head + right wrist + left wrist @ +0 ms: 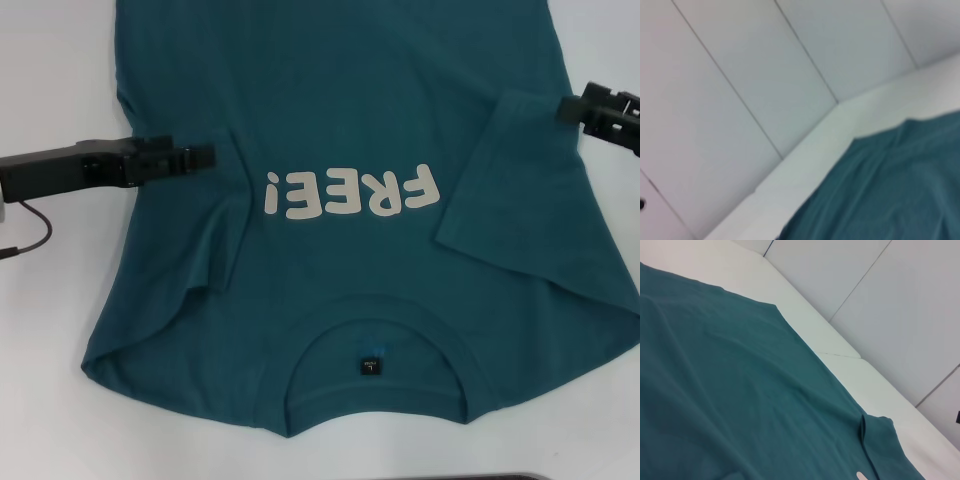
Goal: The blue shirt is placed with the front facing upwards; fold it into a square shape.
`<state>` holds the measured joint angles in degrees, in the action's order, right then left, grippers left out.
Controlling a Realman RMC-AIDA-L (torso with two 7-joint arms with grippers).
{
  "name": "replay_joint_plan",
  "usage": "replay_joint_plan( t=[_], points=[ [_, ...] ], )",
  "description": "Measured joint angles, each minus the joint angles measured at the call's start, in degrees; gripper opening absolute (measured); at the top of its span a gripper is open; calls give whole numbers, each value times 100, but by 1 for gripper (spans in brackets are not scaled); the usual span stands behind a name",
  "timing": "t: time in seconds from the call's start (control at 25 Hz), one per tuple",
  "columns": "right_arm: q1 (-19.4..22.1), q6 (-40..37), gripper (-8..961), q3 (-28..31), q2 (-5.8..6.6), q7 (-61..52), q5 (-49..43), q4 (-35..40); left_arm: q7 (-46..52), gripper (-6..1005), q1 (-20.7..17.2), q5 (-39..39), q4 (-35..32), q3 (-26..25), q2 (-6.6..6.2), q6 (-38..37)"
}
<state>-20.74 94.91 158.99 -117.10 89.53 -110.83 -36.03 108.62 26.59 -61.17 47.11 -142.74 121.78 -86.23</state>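
The blue shirt (340, 120) lies front up on the white table, its white "FREE!" lettering (350, 192) reading upside down to me and its collar with the black label (371, 365) nearest me. Its right sleeve (505, 185) is folded inward over the body. Its left sleeve is folded inward too (215, 235). My left gripper (205, 157) reaches in from the left and hovers over the shirt's left part beside the lettering. My right gripper (565, 108) is at the right sleeve's outer corner. The left wrist view shows teal cloth (740, 390), and so does the right wrist view (890, 190).
The white table (60, 330) surrounds the shirt. A black cable (35, 235) hangs beside my left arm. A pale panelled wall (890, 305) stands beyond the table's far edge. A dark edge (520, 476) shows at the table's near side.
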Motion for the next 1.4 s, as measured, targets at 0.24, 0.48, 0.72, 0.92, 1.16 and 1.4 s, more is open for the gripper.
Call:
replay_joint_plan(
  t=[0.24, 0.48, 0.72, 0.92, 1.16, 1.4],
  points=[
    [-13, 17, 868, 82, -13, 223, 89, 141, 0, 885, 61, 0, 0, 0, -51, 40],
    [-22, 229, 928, 41, -27, 455, 140, 148, -11, 885, 20, 10, -20, 17, -63, -8],
    [-46, 614, 925, -569, 145, 489, -55, 30, -166, 884, -214, 6, -38, -24, -60, -408],
    [-129, 712, 925, -1291, 326, -38, -420, -349, -227, 884, -454, 9, -49, -27, -102, -827],
    [-381, 736, 925, -1532, 366, -375, -949, -520, -222, 885, -831, 17, -50, -38, -208, -1022],
    [-604, 674, 924, -1561, 345, -427, -999, -500, -142, 885, -1152, 47, -62, -154, -429, -1252]
  ],
)
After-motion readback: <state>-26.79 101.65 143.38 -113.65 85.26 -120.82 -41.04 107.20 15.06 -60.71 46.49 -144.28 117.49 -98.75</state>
